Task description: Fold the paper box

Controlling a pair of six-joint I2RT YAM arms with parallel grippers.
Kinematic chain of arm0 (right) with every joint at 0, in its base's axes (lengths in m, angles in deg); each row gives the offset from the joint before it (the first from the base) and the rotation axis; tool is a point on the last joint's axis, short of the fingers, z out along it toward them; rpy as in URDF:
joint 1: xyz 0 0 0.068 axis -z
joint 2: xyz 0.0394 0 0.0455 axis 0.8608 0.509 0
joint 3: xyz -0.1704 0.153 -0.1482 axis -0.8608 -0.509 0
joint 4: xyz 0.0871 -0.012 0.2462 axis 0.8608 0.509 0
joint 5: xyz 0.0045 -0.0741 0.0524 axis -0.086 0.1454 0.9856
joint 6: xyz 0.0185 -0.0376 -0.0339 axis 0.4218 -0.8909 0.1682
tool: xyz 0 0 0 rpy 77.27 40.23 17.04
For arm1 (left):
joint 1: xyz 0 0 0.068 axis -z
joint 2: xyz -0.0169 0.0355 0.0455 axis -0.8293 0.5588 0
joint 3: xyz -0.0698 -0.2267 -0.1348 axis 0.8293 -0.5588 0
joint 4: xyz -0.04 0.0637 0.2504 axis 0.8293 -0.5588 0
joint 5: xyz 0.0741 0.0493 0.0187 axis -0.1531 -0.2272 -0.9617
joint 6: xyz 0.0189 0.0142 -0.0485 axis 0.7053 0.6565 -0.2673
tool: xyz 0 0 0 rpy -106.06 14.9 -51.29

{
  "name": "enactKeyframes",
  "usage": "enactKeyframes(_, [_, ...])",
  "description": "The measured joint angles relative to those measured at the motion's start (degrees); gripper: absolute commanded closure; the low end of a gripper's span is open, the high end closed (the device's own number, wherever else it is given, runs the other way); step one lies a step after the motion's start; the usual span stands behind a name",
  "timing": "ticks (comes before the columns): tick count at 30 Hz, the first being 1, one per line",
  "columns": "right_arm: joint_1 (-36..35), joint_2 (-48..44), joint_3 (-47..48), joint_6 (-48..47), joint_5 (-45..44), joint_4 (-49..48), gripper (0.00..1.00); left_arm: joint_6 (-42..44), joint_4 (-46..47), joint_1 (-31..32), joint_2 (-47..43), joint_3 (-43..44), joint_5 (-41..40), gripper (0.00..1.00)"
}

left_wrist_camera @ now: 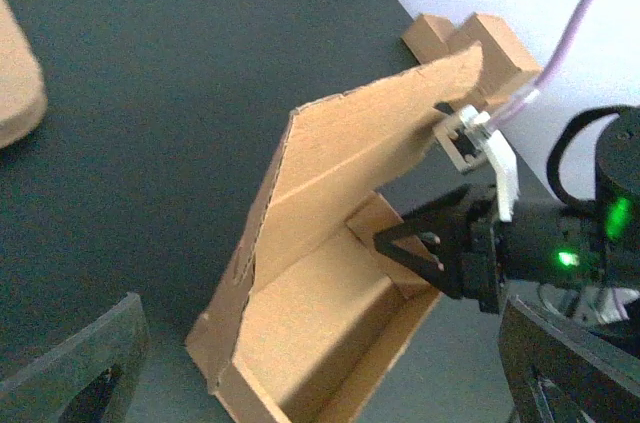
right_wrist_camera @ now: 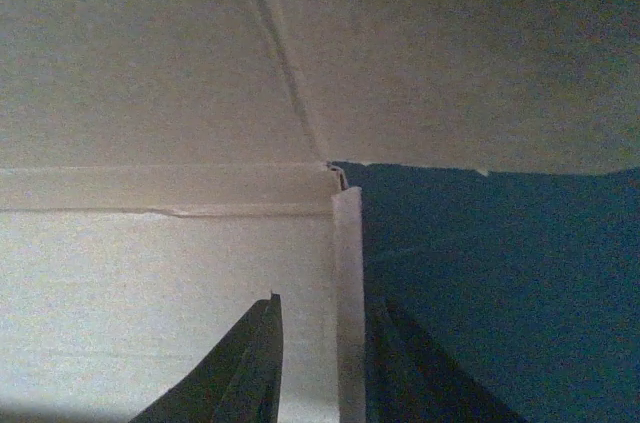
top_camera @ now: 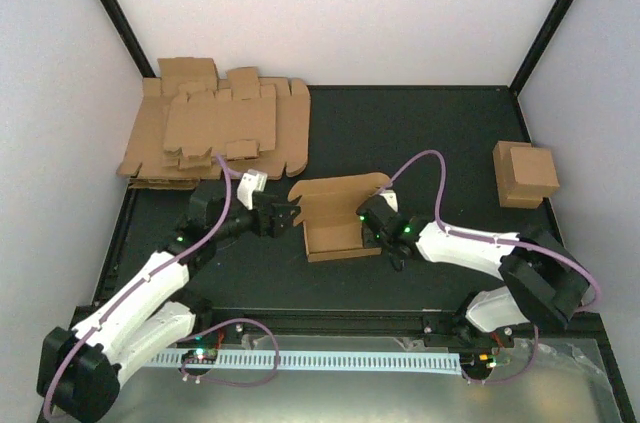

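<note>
We see the paper box (top_camera: pixel 335 218) mid-table (top_camera: pixel 420 123), tray formed, lid raised. The right end effector (right_wrist_camera: pixel 325 318) straddles its side wall, slightly parted, not pinching. The left end effector (top_camera: pixel 288 215) gapes beside it. We should close the lid evenly.

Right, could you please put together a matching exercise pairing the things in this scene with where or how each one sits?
Things:
1. paper box
2. pile of flat blanks
3. closed box
4. right gripper

Places or states:
A. far left corner
B. fingers either side of the paper box's side wall
C. in the middle, lid raised
D. far right side

Pairs: 1-C, 2-A, 3-D, 4-B
</note>
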Motion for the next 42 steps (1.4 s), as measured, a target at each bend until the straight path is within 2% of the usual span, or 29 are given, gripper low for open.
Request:
enactKeyframes(1, [0.00,0.22,0.00,0.20,-0.04,-0.44,0.64,-0.26,-0.20,0.00,-1.25,-0.55,-1.44,0.01])
enactKeyframes(8, [0.00,-2.49,-2.40,-0.13,0.26,-2.71,0.54,-1.70,-2.49,0.00,-5.53,-1.20,-9.51,0.01])
enactKeyframes(12, [0.00,-9.86,-6.10,-2.78,1.42,-3.54,0.31,-1.68,-3.48,-0.02,-5.70,-1.25,-9.66,0.01])
enactKeyframes(19, [0.07,-23.12,-9.57,-7.39,2.86,-2.97,0.22,-1.62,-6.23,0.00,-6.12,-1.33,-8.63,0.06])
enactKeyframes(24, [2.49,-29.40,-7.43,-10.43,3.32,0.66,0.17,-2.14,-7.87,0.00,-6.86,-1.97,-7.91,0.12])
enactKeyframes(31, [15.89,-32.44,-2.97,-12.20,8.35,4.74,0.25,-5.46,-8.15,0.00,-8.44,-5.09,-6.62,0.17])
enactKeyframes(37, [23.21,-32.50,-2.99,-11.58,11.06,6.08,0.37,-7.89,-11.30,0.00,-9.88,-5.40,-11.13,0.17])
enactKeyframes(41, [27.69,-28.83,-2.99,-10.82,14.40,4.68,0.55,-8.79,-11.67,0.00,-10.12,-5.42,-12.87,0.18])
enactKeyframes(42, [28.65,-27.50,-2.99,-10.75,15.43,4.17,0.63,-8.96,-11.65,0.00,-9.77,-5.42,-12.90,0.19])
